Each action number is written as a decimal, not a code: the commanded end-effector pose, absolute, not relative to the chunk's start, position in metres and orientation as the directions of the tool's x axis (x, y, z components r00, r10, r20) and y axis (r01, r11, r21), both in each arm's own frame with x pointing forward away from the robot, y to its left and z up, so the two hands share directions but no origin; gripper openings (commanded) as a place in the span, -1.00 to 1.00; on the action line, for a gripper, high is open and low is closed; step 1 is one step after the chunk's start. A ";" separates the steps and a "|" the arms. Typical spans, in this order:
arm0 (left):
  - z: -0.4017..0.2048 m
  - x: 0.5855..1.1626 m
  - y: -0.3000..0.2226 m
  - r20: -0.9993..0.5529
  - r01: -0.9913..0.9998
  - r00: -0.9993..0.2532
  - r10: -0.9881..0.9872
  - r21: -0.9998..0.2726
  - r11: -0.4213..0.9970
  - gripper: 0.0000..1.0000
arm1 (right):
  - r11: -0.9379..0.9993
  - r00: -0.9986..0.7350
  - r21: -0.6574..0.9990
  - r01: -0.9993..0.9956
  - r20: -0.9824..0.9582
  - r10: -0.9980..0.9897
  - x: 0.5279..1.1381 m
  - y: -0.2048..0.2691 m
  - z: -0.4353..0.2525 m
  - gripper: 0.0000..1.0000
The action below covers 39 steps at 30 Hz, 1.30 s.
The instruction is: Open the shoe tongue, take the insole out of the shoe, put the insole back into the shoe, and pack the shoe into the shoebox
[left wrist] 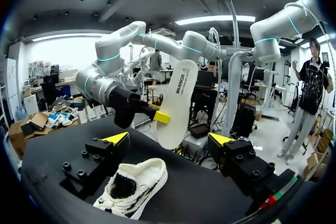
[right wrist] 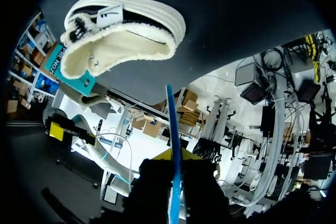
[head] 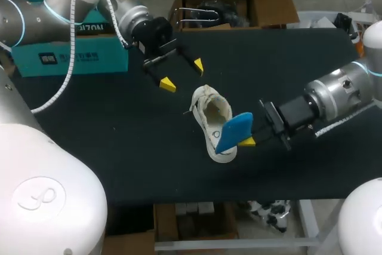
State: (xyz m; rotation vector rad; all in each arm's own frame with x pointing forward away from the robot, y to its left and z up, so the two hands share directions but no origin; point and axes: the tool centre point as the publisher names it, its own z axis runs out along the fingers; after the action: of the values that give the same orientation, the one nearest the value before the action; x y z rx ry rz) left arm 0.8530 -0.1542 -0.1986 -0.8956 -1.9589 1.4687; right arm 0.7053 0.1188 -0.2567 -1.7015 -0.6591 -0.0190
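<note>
I have the blue insole (head: 234, 132) pinched edge-on in my right gripper (head: 248, 141), raised over the near end of the shoe (head: 212, 111) mid-table. My left gripper (head: 182, 74) hovers wide open just beyond it. Nothing steadies the shoe, so reinsertion could shove it or buckle the insole. The insole hides one right fingertip, and my left arm covers part of the shoebox (head: 71, 58).

Blue insole (right wrist: 172, 124) held edge-on over the white shoe (right wrist: 123, 35)

The right gripper (right wrist: 176, 156) has the insole pinched between its dark fingers, so only the thin blue edge shows, running straight out ahead of them. Just beyond its far end the shoe lies on the black table (right wrist: 236, 14), fleecy opening towards the gripper, laces bunched at one end. A teal box (right wrist: 73, 72) sits behind the shoe, and a yellow fingertip (right wrist: 56, 130) of the other arm shows off to the side.
</note>
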 end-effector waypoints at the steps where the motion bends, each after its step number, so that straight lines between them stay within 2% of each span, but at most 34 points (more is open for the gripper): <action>1: -0.205 0.856 -0.154 0.070 0.189 -0.508 0.858 -0.964 0.190 1.00 | -0.061 0.830 -0.905 0.422 0.358 0.428 0.712 0.117 -0.260 -1.00; 7: -0.206 0.852 -0.152 0.090 0.186 -0.468 0.879 -0.962 0.198 1.00 | -0.047 0.817 -0.907 0.418 0.353 0.455 0.714 0.118 -0.259 -1.00; 39: -0.207 0.852 -0.152 0.078 0.193 -0.492 0.867 -0.962 0.196 1.00 | -0.035 0.828 -0.923 0.384 0.327 0.456 0.708 0.120 -0.257 -1.00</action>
State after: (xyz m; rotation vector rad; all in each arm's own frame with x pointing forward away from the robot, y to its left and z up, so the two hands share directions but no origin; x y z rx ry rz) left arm 0.8499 -0.1524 -0.2054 -0.9913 -1.8329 1.3275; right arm 0.7073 0.1205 -0.2572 -1.6489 -0.6679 0.0629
